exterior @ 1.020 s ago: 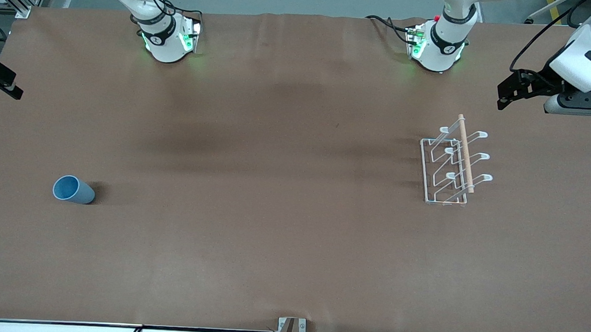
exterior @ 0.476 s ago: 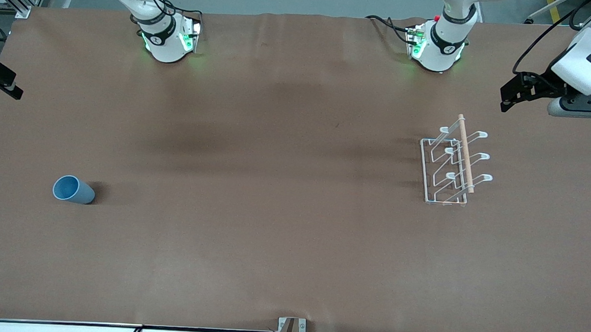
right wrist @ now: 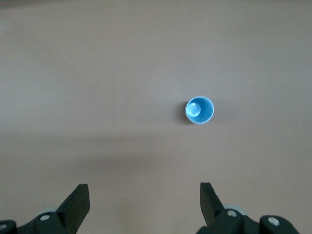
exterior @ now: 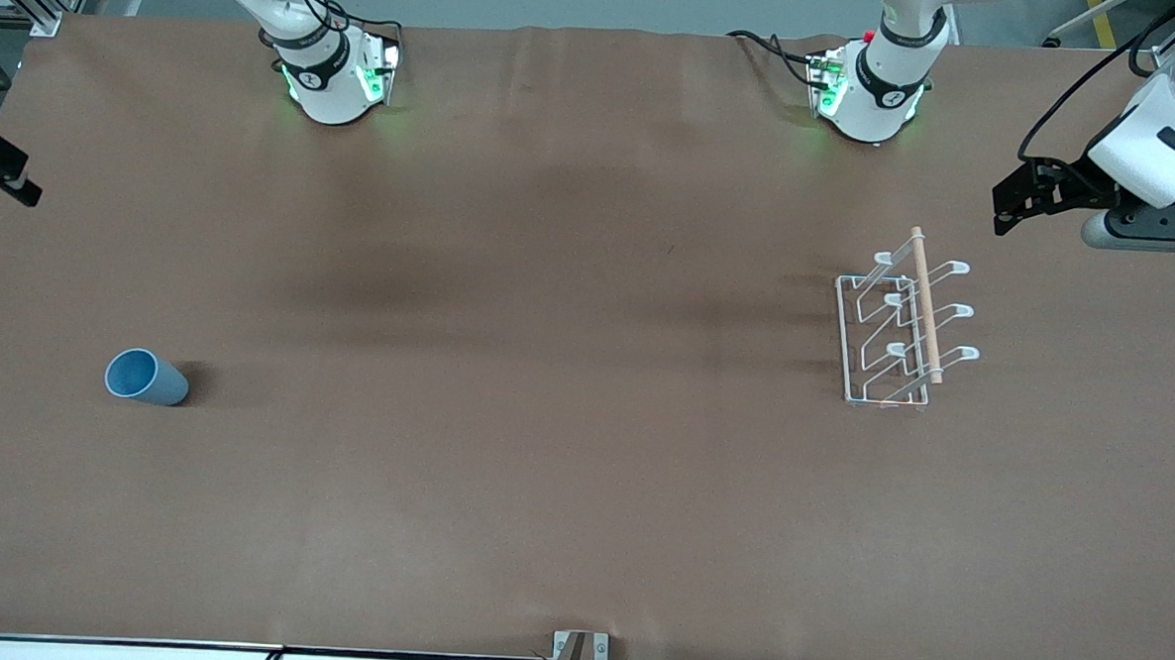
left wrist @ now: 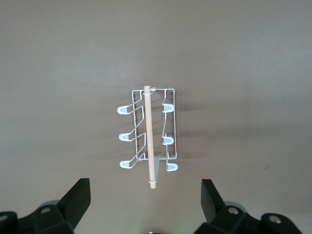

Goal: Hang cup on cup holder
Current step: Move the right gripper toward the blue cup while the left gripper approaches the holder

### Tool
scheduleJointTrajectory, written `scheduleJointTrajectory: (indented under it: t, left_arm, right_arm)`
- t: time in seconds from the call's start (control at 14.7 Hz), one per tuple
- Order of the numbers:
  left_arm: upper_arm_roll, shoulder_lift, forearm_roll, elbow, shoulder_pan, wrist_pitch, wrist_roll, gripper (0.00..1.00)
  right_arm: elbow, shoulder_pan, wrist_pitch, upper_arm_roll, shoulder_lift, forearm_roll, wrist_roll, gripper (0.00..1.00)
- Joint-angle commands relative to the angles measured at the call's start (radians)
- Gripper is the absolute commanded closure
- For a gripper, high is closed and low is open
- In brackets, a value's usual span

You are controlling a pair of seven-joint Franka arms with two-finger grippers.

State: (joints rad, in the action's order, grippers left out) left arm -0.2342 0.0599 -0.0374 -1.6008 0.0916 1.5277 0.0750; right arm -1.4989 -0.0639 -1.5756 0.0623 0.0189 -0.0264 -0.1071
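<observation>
A light-blue cup (exterior: 146,377) stands upright at the desk's (exterior: 542,467) eight o'clock. The white wire cup holder (exterior: 900,329) sits at three o'clock. Left end effector (left wrist: 146,204) and right end effector (right wrist: 145,207) hover wide open, empty.

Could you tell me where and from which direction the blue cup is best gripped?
The cup stands upright, mouth up, apart from everything toward the right arm's end of the table. Probably best: the open right gripper descends from above and closes across the plain round wall just below the rim, since it has no handle.
</observation>
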Motion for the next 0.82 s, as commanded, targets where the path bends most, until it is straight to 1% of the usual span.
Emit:
scheduleJointTrajectory:
  t: [0.0, 0.14, 0.27, 0.41, 0.54, 0.75]
  left_arm:
    - [0.003, 0.005, -0.01, 0.016, 0.005, -0.014, -0.008, 0.0]
    - [0.007, 0.008, -0.012, 0.019, 0.005, -0.044, -0.01, 0.0]
    - [0.007, 0.015, -0.009, 0.019, 0.008, -0.049, -0.012, 0.0]
    - [-0.005, 0.0, -0.01, 0.024, -0.01, -0.04, -0.009, 0.0]
    - [-0.042, -0.035, -0.015, 0.071, -0.024, -0.04, -0.001, 0.0]
    - [-0.076, -0.064, -0.016, 0.076, -0.029, -0.04, 0.012, 0.0]
  right_arm:
    - [0.008, -0.036, -0.05, -0.004, -0.026, -0.001, -0.017, 0.0]
    - [0.003, -0.043, -0.09, -0.003, -0.065, 0.003, -0.017, 0.0]
    - [0.002, -0.088, -0.133, -0.004, -0.126, 0.003, -0.017, 0.0]
    - [-0.007, -0.112, -0.187, -0.004, -0.198, 0.002, -0.016, 0.0]
    - [-0.073, -0.132, -0.285, -0.004, -0.238, 0.0, -0.016, 0.0]
    - [-0.219, -0.158, -0.438, -0.004, -0.241, 0.0, -0.023, 0.0]
